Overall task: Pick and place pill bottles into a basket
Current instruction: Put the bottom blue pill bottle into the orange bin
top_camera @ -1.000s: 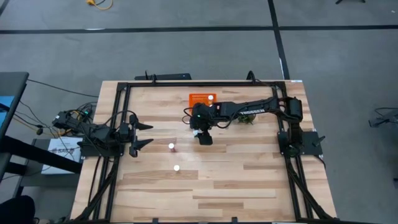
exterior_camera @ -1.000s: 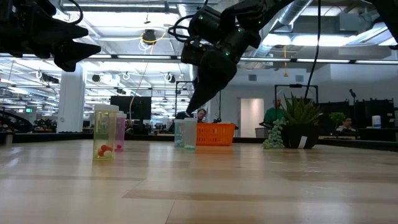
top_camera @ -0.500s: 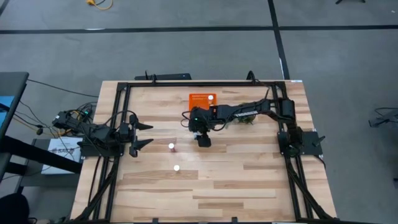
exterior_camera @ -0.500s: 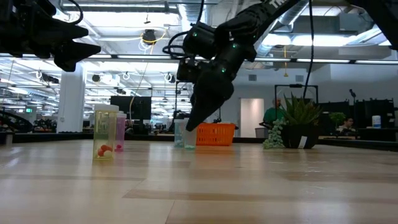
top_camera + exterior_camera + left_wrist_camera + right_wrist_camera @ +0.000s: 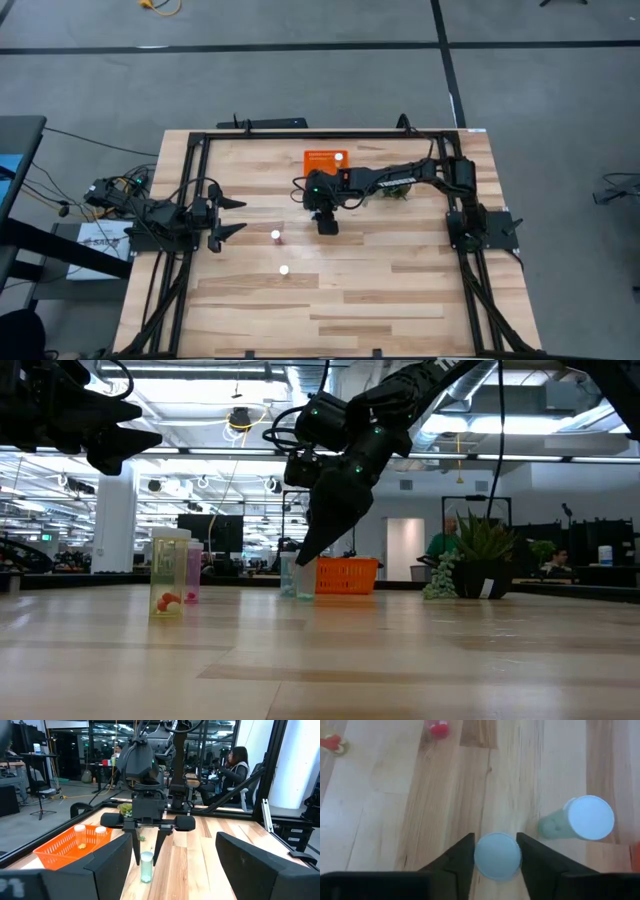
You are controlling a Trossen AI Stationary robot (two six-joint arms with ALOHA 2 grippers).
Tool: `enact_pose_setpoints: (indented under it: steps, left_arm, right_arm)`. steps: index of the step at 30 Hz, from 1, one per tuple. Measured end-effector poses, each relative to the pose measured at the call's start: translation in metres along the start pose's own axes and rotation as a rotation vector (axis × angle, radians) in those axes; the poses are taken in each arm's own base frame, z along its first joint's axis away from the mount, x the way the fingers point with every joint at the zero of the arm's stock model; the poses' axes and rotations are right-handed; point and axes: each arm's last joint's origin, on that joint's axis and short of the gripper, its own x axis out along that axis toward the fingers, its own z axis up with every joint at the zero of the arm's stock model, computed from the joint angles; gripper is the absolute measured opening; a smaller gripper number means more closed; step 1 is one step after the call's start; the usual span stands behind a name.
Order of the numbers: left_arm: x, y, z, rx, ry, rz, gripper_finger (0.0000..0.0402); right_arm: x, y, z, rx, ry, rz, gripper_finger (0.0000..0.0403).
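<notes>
Bottle (image 5: 497,855) between open right end effector (image 5: 495,851) fingers, table mid-board.

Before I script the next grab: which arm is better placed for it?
Right. The right gripper hangs open over a bottle, a finger on either side of its cap, near the basket. The left gripper waits open at the table's left edge, over no bottle.

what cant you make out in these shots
- High view: the right gripper covers the pill bottle it straddles, and the one beside it.
- Left wrist view: the basket shows two white caps; whether more bottles lie inside is hidden by its wall.
- Right wrist view: the fingers flank the bottle's cap, but contact cannot be told.
- Low view: the basket's contents are unreadable, too small and far.
</notes>
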Motion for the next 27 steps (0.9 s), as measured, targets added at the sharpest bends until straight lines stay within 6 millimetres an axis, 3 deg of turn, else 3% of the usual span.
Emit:
enact_pose_setpoints:
  steps: [5, 8, 14, 16, 21, 27]
  left_arm:
    - [0.0, 0.0, 0.0, 0.0, 0.0, 0.0, 0.0277]
    - [0.0, 0.0, 0.0, 0.0, 0.0, 0.0, 0.0277]
    - [0.0, 0.0, 0.0, 0.0, 0.0, 0.0, 0.0277]
    - [0.0, 0.0, 0.0, 0.0, 0.0, -0.001, 0.0277]
    - [0.0, 0.0, 0.0, 0.0, 0.0, -0.001, 0.0277]
    - [0.0, 0.0, 0.0, 0.0, 0.001, -0.001, 0.0277]
  right_arm:
    - [-0.005, -0.001, -0.001, -0.007, 0.017, 0.002, 0.01]
    - [-0.013, -0.006, 0.001, 0.007, 0.035, -0.002, 0.0111]
    - [-0.051, -0.027, 0.013, -0.006, 0.06, -0.062, 0.0132]
    - [-0.062, -0.039, 0.022, -0.029, 0.015, -0.102, 0.012]
    - [-0.086, -0.077, 0.022, 0.008, -0.013, -0.167, 0.0102]
    - [-0.1, -0.12, 0.0, 0.118, -0.001, -0.225, 0.0132]
